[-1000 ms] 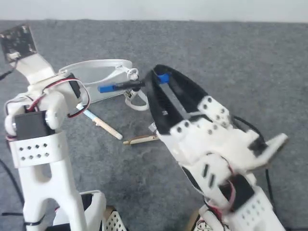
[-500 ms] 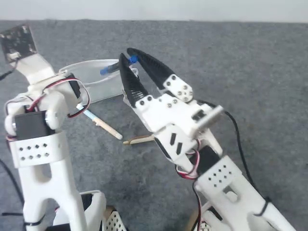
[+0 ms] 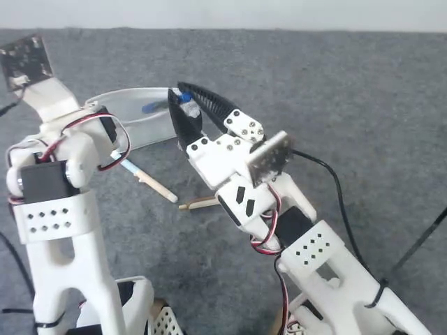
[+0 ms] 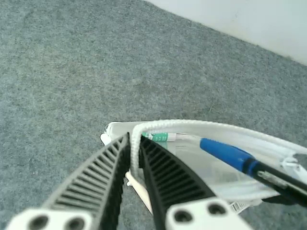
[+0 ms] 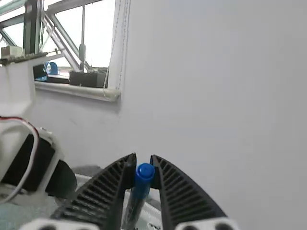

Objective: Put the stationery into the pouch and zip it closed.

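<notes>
The right gripper (image 3: pixel 180 94) is clamped on the blue pen (image 3: pixel 155 107), whose end sits in the pouch (image 3: pixel 137 98) mouth. The left gripper (image 4: pixel 134 140) pinches the pouch rim. 2 pieces, a pencil (image 3: pixel 150 180) and a wooden stick (image 3: pixel 206 202), lie beside the pouch, and zipping is not yet done.

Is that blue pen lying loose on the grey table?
No, the blue pen is pinched in the right gripper, with a black finger pressed against each side of it.

Blue pen (image 4: pixel 225 152), clear white-edged pouch (image 4: pixel 206 127), speckled grey worktop (image 4: pixel 72 72).
Left end effector (image 4: pixel 134 141) and right end effector (image 5: pixel 143 160): black ribbed fingers.
</notes>
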`<action>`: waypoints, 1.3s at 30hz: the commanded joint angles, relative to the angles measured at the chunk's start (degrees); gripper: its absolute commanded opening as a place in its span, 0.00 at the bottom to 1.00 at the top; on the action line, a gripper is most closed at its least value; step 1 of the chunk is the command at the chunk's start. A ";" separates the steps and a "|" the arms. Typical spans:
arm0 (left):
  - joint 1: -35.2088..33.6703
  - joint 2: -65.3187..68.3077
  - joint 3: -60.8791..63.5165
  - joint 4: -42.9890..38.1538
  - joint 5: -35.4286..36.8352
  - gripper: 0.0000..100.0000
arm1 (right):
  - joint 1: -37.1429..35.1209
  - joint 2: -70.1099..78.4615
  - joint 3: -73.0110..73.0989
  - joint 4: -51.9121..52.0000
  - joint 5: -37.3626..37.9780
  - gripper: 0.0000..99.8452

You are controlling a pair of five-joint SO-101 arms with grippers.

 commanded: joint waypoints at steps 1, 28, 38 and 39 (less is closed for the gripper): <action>0.00 -0.26 0.22 -1.58 0.53 0.01 | -0.40 -0.13 -4.22 2.42 0.62 0.12; -0.09 0.09 0.22 -1.67 0.53 0.01 | 5.58 -13.58 -4.75 31.25 -14.15 0.20; -0.18 -0.18 3.30 -5.36 0.53 0.01 | 8.84 -6.90 -8.97 48.92 -20.48 0.20; -0.26 -0.26 3.38 -5.36 0.53 0.01 | 8.92 -5.67 -9.76 51.30 -22.51 0.20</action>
